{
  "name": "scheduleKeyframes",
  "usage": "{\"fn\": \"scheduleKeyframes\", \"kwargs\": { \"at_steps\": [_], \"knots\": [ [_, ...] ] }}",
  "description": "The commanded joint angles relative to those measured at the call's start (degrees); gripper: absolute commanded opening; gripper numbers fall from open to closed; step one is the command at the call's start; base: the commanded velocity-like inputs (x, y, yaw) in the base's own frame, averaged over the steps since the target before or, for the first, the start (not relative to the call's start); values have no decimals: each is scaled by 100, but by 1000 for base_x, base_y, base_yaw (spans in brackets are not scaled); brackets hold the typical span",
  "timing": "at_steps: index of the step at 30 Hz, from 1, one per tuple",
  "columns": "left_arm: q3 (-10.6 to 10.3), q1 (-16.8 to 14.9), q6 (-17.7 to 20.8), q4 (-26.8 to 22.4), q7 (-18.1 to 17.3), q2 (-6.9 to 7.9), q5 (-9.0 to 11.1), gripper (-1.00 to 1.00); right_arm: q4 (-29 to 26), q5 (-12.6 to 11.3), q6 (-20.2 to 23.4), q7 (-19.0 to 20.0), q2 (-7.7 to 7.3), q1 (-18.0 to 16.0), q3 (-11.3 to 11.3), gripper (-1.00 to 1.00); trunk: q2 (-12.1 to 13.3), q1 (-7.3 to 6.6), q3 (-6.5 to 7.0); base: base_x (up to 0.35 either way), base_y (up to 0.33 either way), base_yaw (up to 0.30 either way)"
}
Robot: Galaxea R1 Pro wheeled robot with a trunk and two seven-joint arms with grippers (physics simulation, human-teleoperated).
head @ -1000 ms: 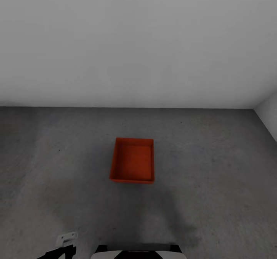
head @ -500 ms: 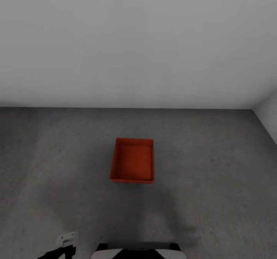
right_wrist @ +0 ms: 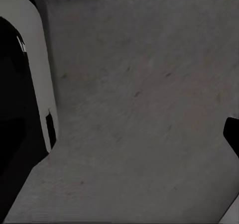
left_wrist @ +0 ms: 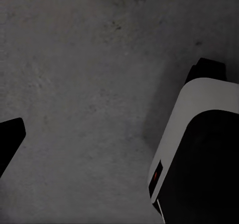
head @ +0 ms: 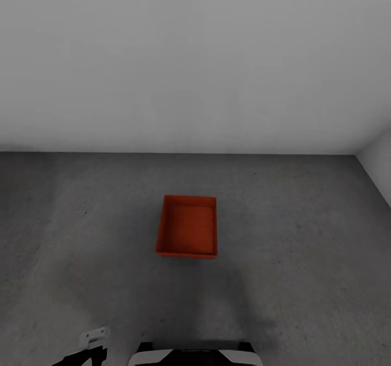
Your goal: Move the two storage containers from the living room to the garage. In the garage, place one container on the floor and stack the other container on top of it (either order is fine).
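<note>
A plain grey-white wall (head: 195, 56) closes the far side of the garage, meeting a second wall at the far right corner. Below it spreads the dark grey, mottled concrete floor (head: 304, 235). One red-orange rectangular open-top storage container (head: 187, 233) sits on that floor, mid-scene, ahead of the robot's white and black base (head: 190, 355). Whether either gripper's fingers are apart or together cannot be told.

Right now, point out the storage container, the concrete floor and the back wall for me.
storage container (head: 187, 231): head view, on its inner bottom.
concrete floor (head: 304, 235): head view, bare patch to the container's right.
back wall (head: 195, 62): head view, plain middle.
</note>
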Motion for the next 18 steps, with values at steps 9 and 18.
{"fn": "scheduleKeyframes", "kwargs": {
  "at_steps": [9,18],
  "knots": [
    [-34,-2,3,0,15,5,43,100,21,-57,-45,-2,155,167,43,100,358,-197,209,0,0,45],
    [-32,-3,3,0,16,5,43,100,15,-57,-83,127,178,247,50,100,719,-394,449,0,0,6]
  ]
}}
